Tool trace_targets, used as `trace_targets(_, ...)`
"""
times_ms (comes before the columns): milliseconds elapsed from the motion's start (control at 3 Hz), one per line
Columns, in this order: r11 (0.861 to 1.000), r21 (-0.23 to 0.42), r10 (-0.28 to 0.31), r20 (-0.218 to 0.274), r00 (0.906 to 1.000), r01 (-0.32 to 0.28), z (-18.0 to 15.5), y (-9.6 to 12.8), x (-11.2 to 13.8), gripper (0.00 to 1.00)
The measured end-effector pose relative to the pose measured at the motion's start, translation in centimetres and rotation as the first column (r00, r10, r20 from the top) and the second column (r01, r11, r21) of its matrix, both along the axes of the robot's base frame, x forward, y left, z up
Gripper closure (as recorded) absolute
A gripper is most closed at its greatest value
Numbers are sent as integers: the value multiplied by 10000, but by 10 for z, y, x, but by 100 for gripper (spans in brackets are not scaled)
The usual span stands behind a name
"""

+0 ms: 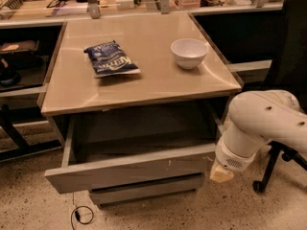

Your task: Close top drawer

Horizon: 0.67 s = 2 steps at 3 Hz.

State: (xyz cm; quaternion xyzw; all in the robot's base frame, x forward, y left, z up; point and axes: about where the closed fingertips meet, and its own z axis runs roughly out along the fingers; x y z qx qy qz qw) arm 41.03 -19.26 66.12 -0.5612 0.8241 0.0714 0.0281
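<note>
Lower right, the hand (221, 174), open or closed I can't tell, sits just beside the right end of the top drawer (129, 172), its front stretching leftward.

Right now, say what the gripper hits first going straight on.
Probably the floor: the gripper, beside the right front corner of the top drawer, points downward. Depth is unclear.

A lab workshop, with tool-strewn benches (43, 6), an office chair (269, 169) and a robot hand (221, 174) beside the top drawer (129, 172)

A speckled floor (29, 200) lies under a tan-topped cabinet (158, 83), cluttered benches (53, 7) behind.
</note>
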Motion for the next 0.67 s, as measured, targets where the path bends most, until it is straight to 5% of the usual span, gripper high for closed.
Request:
trace_targets(333, 9990, -127, 431, 493, 9979, -425, 5, 17, 41, 100)
trace_targets(667, 9979, -272, 597, 635, 9962, -581, 4, 24, 56, 100)
